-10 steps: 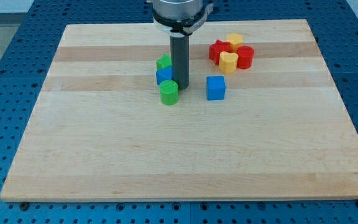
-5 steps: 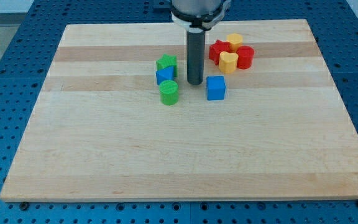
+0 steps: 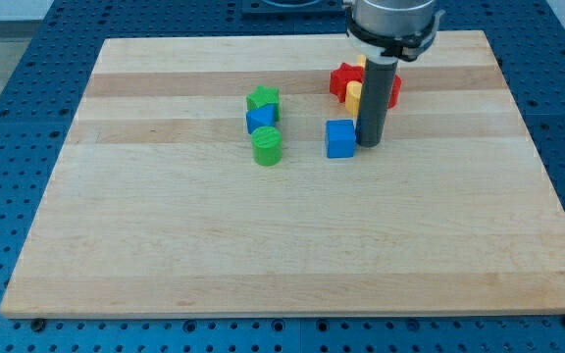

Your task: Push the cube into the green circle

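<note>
- Wooden table carries all the blocks; the arm has no pincer, only a dark rod, so there is nothing to read as apart or together.
- The rod's tip sits on the table just to the view's right of the blue cube, at or very near its right face; actual contact cannot be told.
- Blue cube lies near the table's middle, slightly toward the view's top.
- Green cylinder, the "green circle", stands to the view's left of the cube, apart from it, clear table between them.
- Just above the cylinder: a second blue block, shape unclear, and a green star-like block, the two touching.
- Behind the rod at the view's top right: a cluster of red blocks and yellow blocks, partly hidden, shapes hard to tell.
- Step, judged: tip is lined up behind the cube, push about to start.
- Next move calls for a straight slide toward the view's left, very slightly down, centred on the cube's face so it does not spin off.
- Risk: drifting up and hitting the other blue block instead.
</note>
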